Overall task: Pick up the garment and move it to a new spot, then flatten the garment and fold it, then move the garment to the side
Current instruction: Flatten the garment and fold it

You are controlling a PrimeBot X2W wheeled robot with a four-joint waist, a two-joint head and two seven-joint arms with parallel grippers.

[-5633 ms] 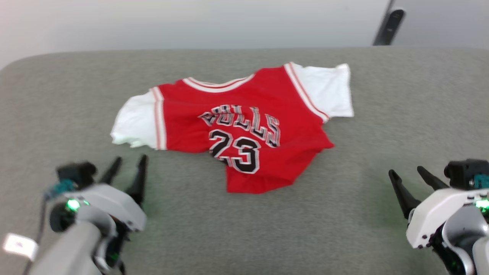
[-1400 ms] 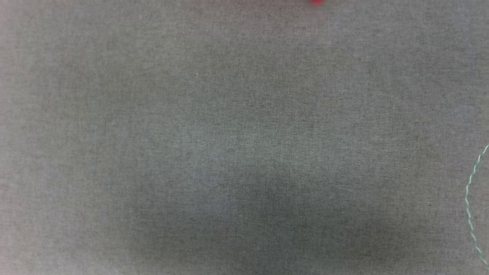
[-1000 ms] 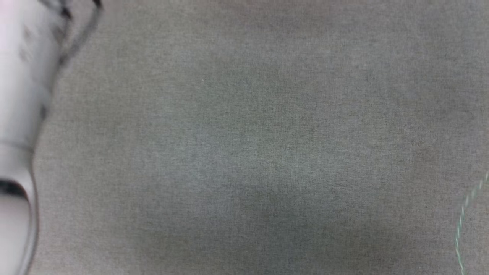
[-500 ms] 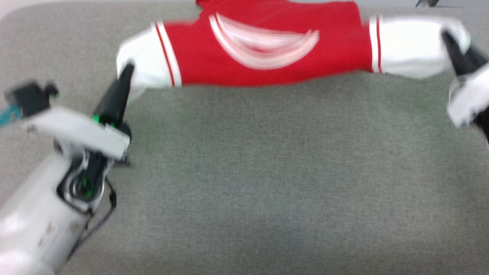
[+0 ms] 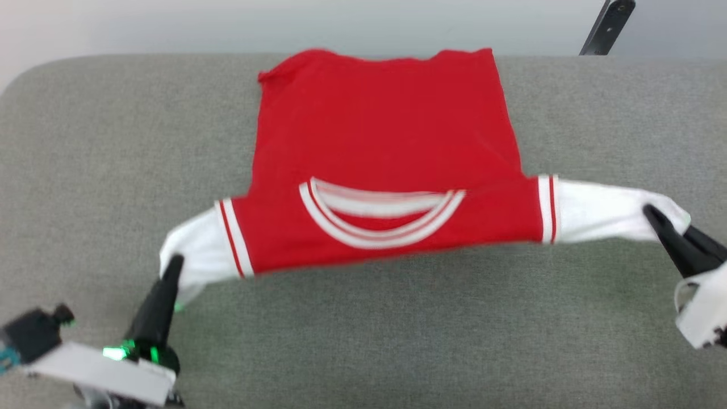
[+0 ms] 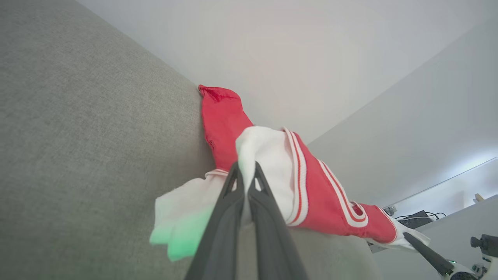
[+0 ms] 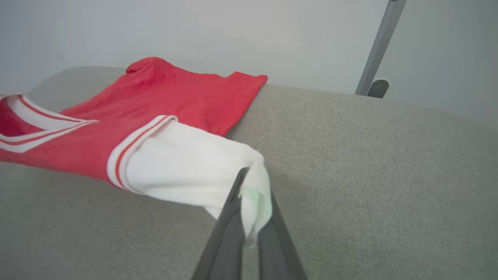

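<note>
Draping grey pad [image 5: 363, 341], garment [image 5: 386, 142], perhaps pole [image 5: 608, 25] behind

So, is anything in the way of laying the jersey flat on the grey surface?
Nothing visible is. The left jaws are shut on one white sleeve and the right jaws on the other, with the garment stretched between them. The grey surface around it looks bare.
</note>
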